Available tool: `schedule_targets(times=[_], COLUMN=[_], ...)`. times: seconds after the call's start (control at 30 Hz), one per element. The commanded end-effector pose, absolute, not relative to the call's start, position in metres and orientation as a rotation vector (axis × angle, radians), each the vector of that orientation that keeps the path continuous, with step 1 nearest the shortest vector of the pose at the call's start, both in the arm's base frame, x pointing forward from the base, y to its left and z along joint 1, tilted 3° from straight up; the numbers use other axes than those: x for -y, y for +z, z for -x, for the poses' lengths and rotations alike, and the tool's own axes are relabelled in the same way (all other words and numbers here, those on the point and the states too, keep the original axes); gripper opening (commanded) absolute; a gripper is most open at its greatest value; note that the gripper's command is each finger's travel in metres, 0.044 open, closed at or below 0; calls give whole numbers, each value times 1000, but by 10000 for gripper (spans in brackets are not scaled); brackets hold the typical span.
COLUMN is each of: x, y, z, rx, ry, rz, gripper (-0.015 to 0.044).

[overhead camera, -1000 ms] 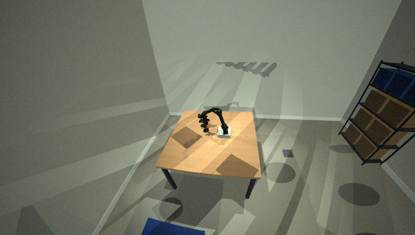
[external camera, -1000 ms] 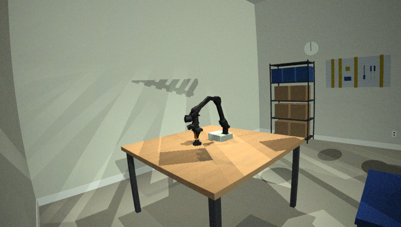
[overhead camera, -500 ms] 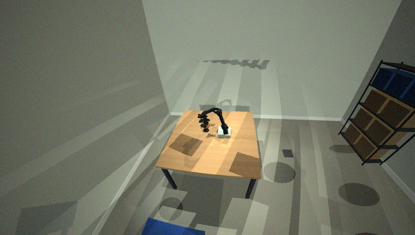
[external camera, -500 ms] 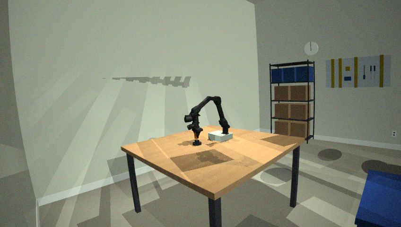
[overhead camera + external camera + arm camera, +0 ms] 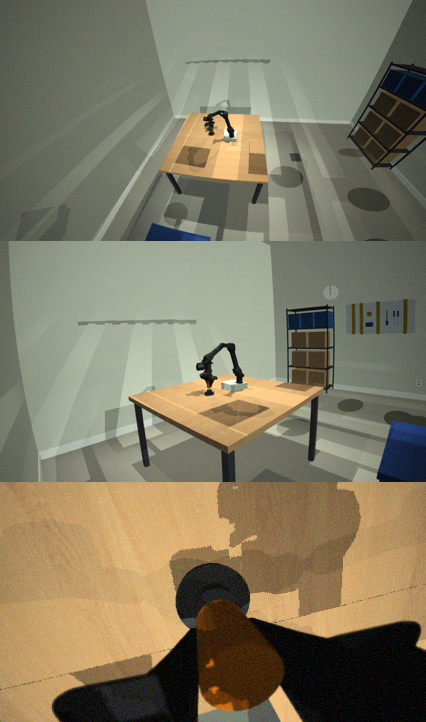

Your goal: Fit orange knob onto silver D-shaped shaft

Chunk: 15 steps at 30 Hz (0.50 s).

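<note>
The orange knob (image 5: 208, 384) (image 5: 239, 657) is held upright between the fingers of my gripper (image 5: 209, 381) (image 5: 240, 667), which is shut on it. The round dark pedestal (image 5: 211, 133) (image 5: 209, 393) (image 5: 192, 589) stands on the table below the knob. In the exterior view a small pale bit of the shaft (image 5: 209, 389) shows between the knob's lower end and the pedestal. In the wrist view the knob covers the shaft and part of the pedestal. The hole under the knob and both flat sides are hidden.
The arm's pale base block (image 5: 229, 138) (image 5: 230, 386) stands on the wooden table (image 5: 221, 174) (image 5: 179, 412), to the right of the pedestal in the top and exterior views. Shadows lie across the table top. A shelf rack (image 5: 402, 132) (image 5: 310, 347) stands away from the table.
</note>
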State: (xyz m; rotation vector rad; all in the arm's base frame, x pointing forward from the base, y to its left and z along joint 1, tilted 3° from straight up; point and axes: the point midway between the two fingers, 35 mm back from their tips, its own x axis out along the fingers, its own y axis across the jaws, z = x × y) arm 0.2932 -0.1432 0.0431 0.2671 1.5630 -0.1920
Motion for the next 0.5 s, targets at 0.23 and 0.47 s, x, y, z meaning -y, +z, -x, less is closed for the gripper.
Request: schedule_targets(times=[0.23,0.47], x=[146,145], y=[43,39], z=[-297,-296], rx=[-1561,-1561], ry=[-184,-184], rz=[-250,-250], gripper=[0,0])
